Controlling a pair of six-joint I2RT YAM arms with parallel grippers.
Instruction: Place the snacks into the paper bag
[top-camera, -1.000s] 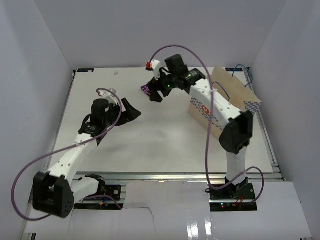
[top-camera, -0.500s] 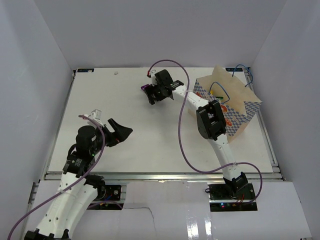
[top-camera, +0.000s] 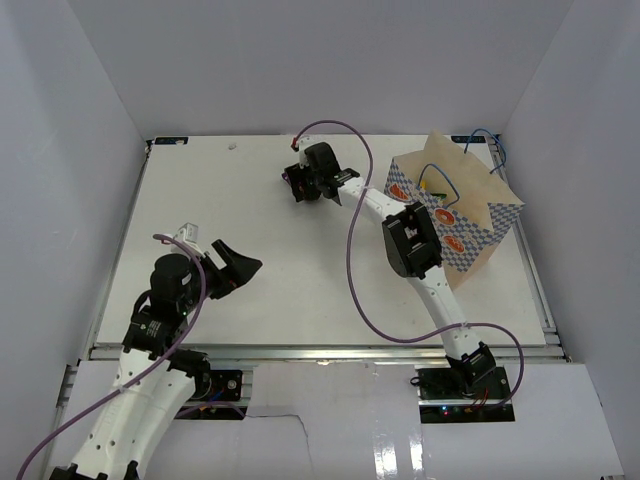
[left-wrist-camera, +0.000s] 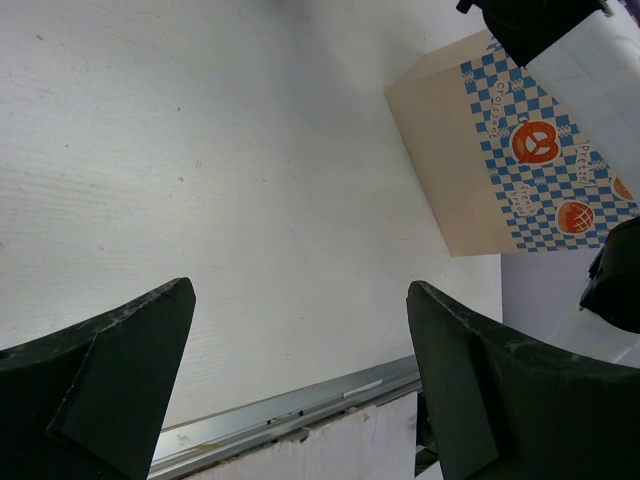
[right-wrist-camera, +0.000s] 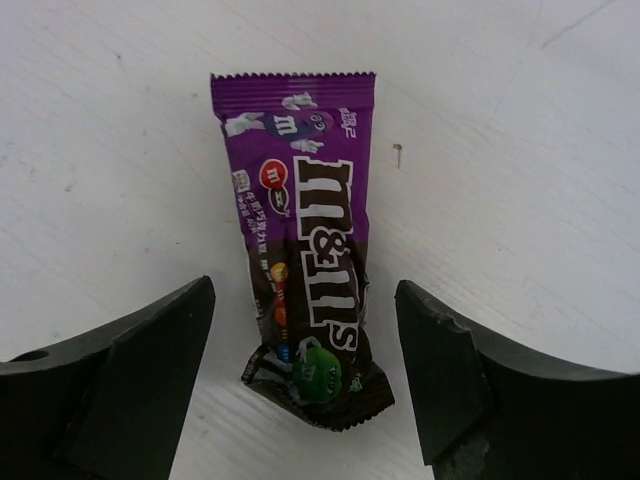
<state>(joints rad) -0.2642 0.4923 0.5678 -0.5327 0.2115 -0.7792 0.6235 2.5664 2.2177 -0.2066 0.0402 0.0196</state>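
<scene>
Over on the left, the left gripper (top-camera: 238, 268) hangs above the white worktop (top-camera: 200, 200), well apart from the paper bag (top-camera: 470, 225), jaws spread wide and released, nothing between them. Its wrist view shows the left gripper (left-wrist-camera: 300, 290) with only bare worktop (left-wrist-camera: 200, 150) below and the paper bag (left-wrist-camera: 520, 150) off in the far corner, its blue-white checks and red-orange faces showing.

Moving right, the right gripper (top-camera: 300, 186) reaches out to the left of the bag, toward the far edge of the worktop. From its wrist camera the right gripper (right-wrist-camera: 305, 290) has its jaws open, one either side of the purple M&M's packet (right-wrist-camera: 305, 250). The packet lies flat on the worktop, a gap showing on each side, not gripped.

Far right, the bag has its mouth open, and green and yellow bits show inside.
</scene>
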